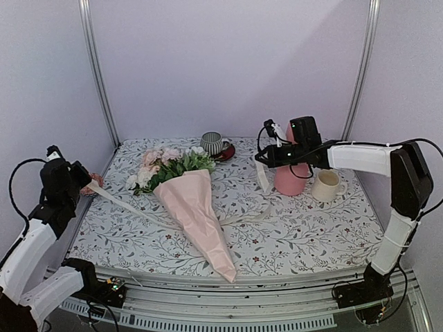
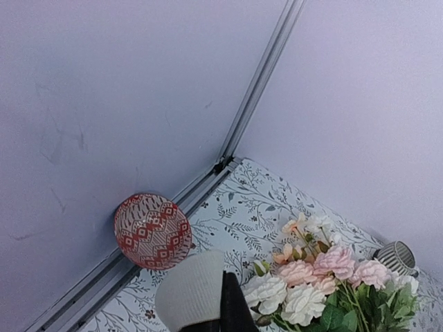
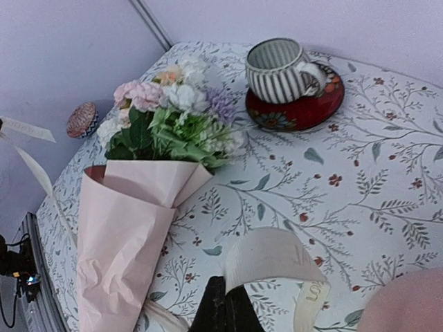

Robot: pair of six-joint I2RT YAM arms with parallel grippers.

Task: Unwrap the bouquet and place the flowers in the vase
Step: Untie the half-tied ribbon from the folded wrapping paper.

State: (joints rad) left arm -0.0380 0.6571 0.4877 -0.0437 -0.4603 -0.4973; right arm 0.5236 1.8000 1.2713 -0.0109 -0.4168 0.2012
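The bouquet [image 1: 190, 200] lies in the middle of the table in its pale pink paper [image 3: 124, 228], with the flowers [image 1: 166, 166] pointing to the back left. Its cream ribbon [image 1: 131, 205] runs out from both sides of the paper. My left gripper [image 1: 84, 181] at the left table edge is shut on one ribbon end [image 2: 194, 290]. Raised in front of the pink vase [image 1: 291, 178], my right gripper [image 1: 266, 152] is shut on the other ribbon end [image 3: 277, 252]. The vase stands upright at the back right, partly hidden by the right wrist.
A cream cup [image 1: 327, 185] stands right of the vase. A striped mug on a red saucer [image 1: 216, 144] sits at the back centre. A red patterned bowl [image 2: 152, 230] leans at the left wall rail, just beyond my left gripper. Walls enclose three sides.
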